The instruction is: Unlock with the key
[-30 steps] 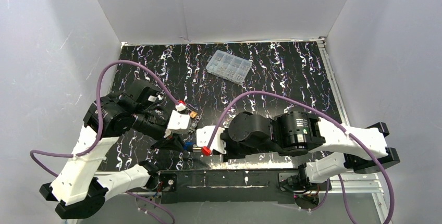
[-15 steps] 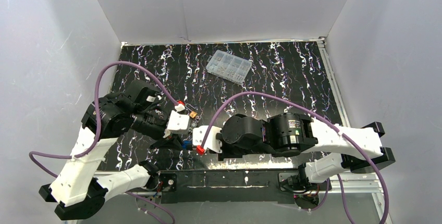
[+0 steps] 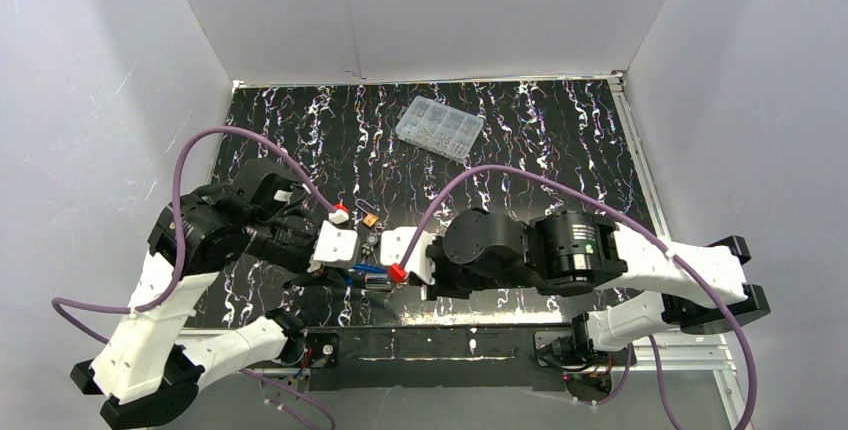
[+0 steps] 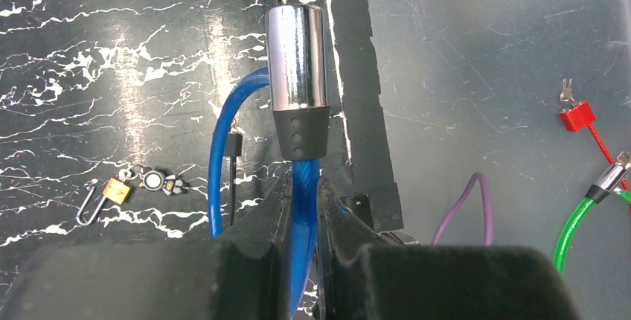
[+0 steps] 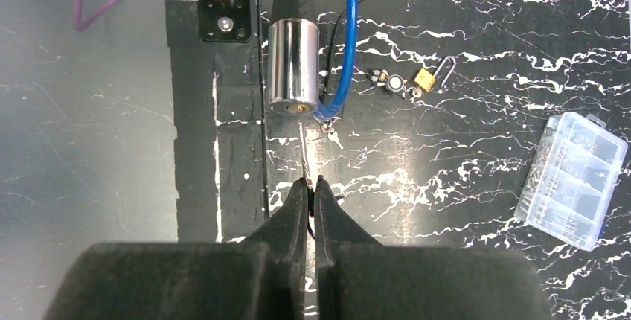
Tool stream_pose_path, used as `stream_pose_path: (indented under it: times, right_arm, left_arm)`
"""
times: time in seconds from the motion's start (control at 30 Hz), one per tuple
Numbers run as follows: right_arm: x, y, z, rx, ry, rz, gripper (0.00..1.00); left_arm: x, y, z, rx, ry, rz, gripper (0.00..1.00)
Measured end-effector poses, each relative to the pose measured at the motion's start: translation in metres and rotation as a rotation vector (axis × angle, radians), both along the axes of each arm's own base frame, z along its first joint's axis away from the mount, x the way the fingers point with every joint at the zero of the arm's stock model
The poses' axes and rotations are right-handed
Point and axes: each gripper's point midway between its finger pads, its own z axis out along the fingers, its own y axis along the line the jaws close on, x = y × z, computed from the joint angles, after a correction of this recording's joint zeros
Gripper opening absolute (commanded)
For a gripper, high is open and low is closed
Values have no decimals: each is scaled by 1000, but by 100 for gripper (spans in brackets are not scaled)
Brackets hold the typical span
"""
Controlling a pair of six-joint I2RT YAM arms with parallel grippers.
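One cable lock (image 5: 292,67), blue, chrome barrel. One key (image 5: 302,149), long-shanked. One small key (image 5: 332,139) hanging by the barrel. One brass padlock (image 5: 425,78); dark bits beside it, maybe two, too small to count surely. One compartment box (image 5: 573,178), clear. Two purple cables (image 3: 185,180). One red cable lock. One green cable (image 4: 573,227). Two arms (image 3: 150,300).

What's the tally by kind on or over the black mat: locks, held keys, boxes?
Blue cable lock: 1
Brass padlock: 1
Held key: 1
Clear parts box: 1
Total: 4
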Motion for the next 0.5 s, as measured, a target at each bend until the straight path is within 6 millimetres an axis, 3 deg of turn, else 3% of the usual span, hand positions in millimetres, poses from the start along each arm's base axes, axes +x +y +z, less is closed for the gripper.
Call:
stream_pose_path:
  times: [0.5]
  right_arm:
    - [-6,-5,3,17,56,4,1]
  left_arm:
    - [4,0,-3,18,0,5,0]
